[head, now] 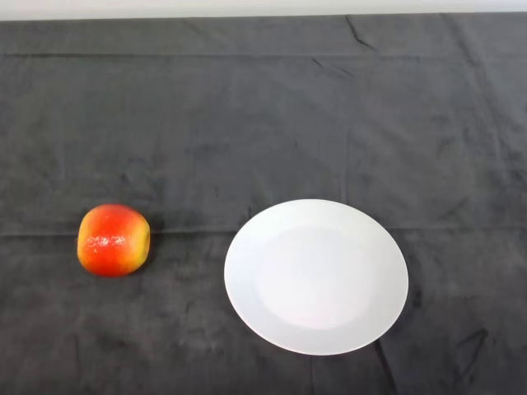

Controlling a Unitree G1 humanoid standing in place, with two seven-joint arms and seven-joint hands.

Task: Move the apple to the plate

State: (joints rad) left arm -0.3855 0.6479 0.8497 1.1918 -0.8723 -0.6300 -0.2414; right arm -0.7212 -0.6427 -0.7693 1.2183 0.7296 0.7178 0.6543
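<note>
A red and yellow apple (114, 239) lies on the dark cloth at the left of the head view. A white round plate (316, 276) lies on the cloth to the right of the apple, a short gap apart from it, with nothing on it.
The dark cloth (263, 123) covers the whole table, with a few creases. The table's far edge (263, 15) runs along the top of the view.
</note>
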